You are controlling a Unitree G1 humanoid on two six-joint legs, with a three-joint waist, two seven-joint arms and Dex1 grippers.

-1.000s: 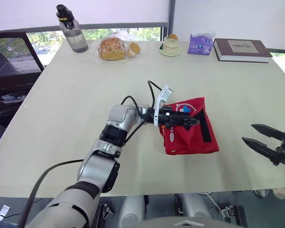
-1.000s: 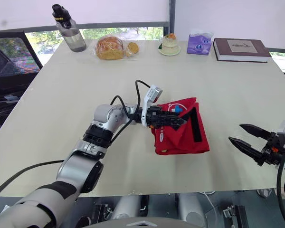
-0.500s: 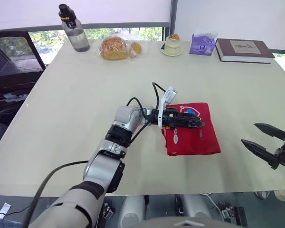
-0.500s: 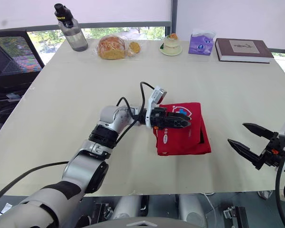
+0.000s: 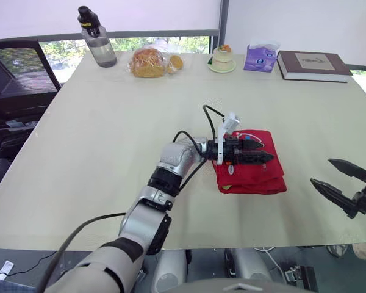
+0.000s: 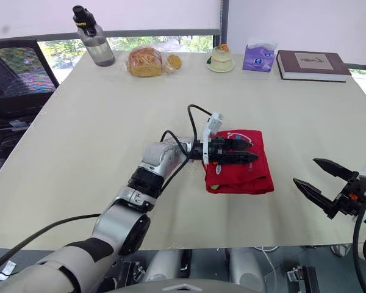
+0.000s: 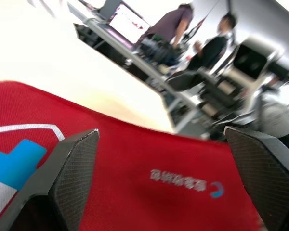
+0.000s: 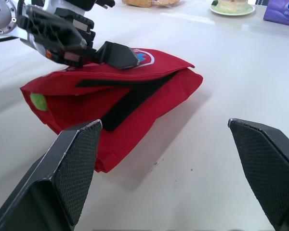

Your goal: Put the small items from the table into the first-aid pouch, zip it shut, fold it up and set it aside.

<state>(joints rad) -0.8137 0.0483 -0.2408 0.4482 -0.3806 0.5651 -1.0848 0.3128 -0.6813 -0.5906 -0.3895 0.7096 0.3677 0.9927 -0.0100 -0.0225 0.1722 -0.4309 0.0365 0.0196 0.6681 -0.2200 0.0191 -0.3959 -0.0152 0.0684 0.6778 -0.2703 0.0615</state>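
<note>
Over the table by its right edge, the right gripper [image 5: 321, 172] hangs with its two black fingers spread wide and holding nothing. A stretch of bare cream table [image 5: 97, 140] lies between it and the first-aid pouch [image 5: 256, 174].

The pouch sits right of the table's centre, somewhat closer to the near edge than to the far one. It is folded into a thick red pack lying flat. Its outline is close to square, so no long axis stands out, and its sides run roughly along the table's edges with a slight skew. The stacked layers of the fold show along its near side. A white and blue emblem faces up at the far end, and a black strap [image 8: 135, 96] runs along the side toward the right gripper.

The left gripper [image 5: 265, 155] reaches in from the left edge side and lies across the top of the pouch, covering part of the emblem. Its fingers [image 7: 74, 168] are set wide apart with the red fabric showing between them, and they pinch nothing.

Along the far edge, from the far left corner to the far right, stand:
- a water bottle [image 5: 97, 38]
- bagged bread [image 5: 147, 62]
- a small cake on a plate [image 5: 222, 59]
- a purple tissue pack [image 5: 260, 56]
- a dark book [image 5: 311, 64]

A black chair [image 5: 18, 73] stands off the left edge. Windows with drawn blinds run behind the table. Past the pouch, the left wrist view shows people [image 7: 183, 33] at desks with a monitor.
</note>
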